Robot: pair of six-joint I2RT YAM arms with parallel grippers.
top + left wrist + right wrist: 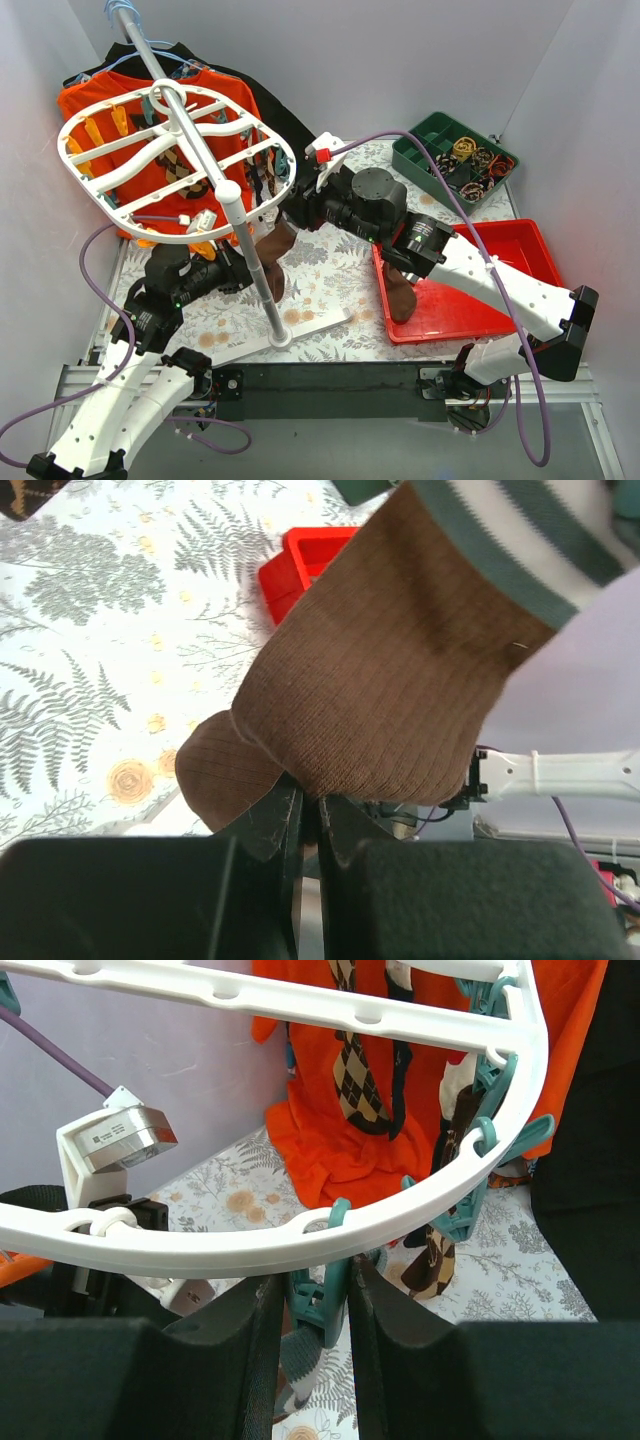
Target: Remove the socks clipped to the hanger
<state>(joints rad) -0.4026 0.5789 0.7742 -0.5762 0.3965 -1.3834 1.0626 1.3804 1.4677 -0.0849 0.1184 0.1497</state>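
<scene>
Pinches with the left end effector, nearly closed, the lower edge of a brown ribbed sock hanging above the fern-print tabletop. Squeezes with the right end effector, narrow, a teal clip under the rim of the white hanger.

No word, brand, number or sign can be read in any of the views. The one printed mark is a small dark-lettered label on the flat face of a boxy silver metal device. That device sits in a white plastic bracket, at about nine o'clock in the right wrist view. The label's characters are too small and blurred to make out.
</scene>
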